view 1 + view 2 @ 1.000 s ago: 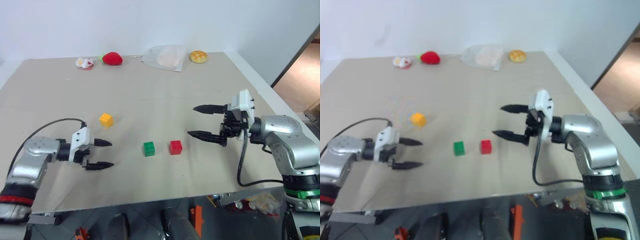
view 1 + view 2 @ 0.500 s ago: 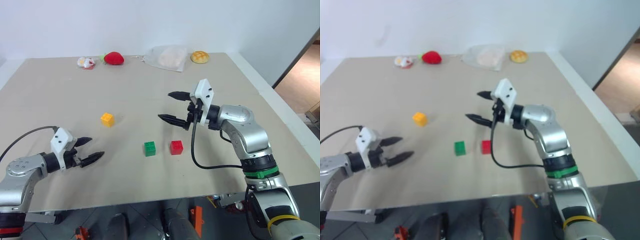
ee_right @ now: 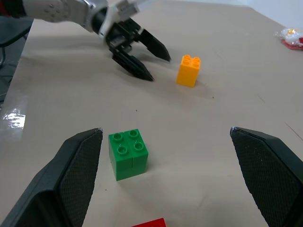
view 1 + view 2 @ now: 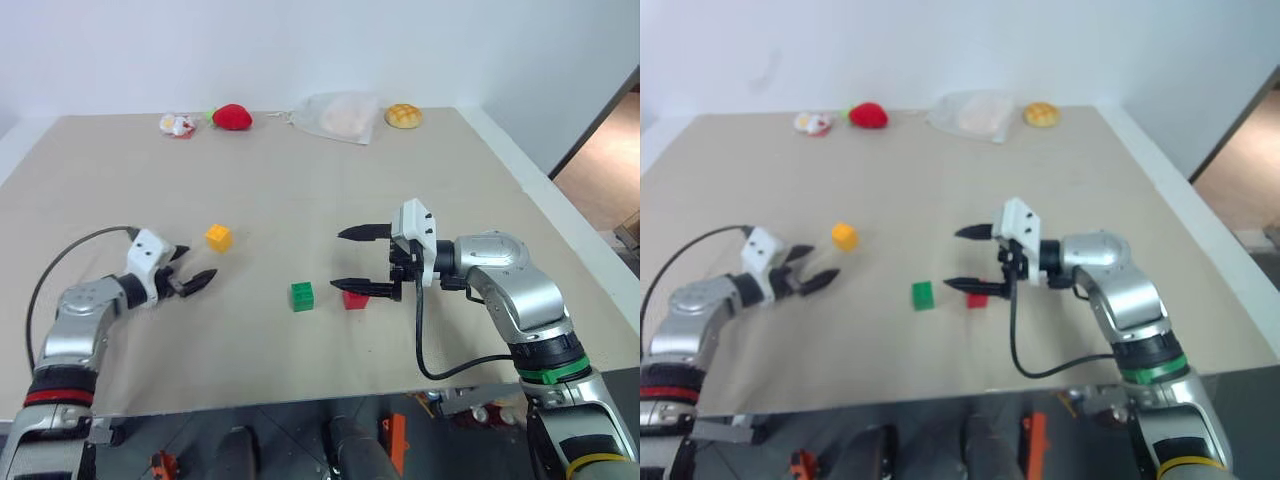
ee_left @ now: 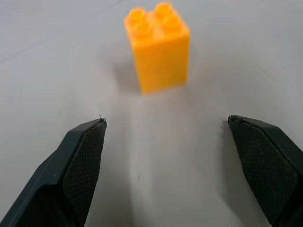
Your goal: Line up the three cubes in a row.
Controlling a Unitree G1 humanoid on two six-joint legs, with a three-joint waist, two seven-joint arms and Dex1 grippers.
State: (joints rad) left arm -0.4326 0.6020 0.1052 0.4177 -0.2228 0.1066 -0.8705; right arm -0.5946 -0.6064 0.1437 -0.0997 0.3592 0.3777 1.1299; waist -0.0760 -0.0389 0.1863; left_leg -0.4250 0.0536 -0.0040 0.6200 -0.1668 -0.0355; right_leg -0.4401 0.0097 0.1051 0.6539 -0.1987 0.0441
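Left wrist view: left gripper (image 5: 165,142) spread wide and aimed at the yellow cube (image 5: 158,45) just ahead, likely to fetch it into line, since green cube (image 4: 301,296) and red cube (image 4: 354,298) already sit side by side under the spread, empty right gripper (image 4: 365,260).

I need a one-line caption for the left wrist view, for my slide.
Open left gripper facing the upright yellow cube on the table, not touching it.
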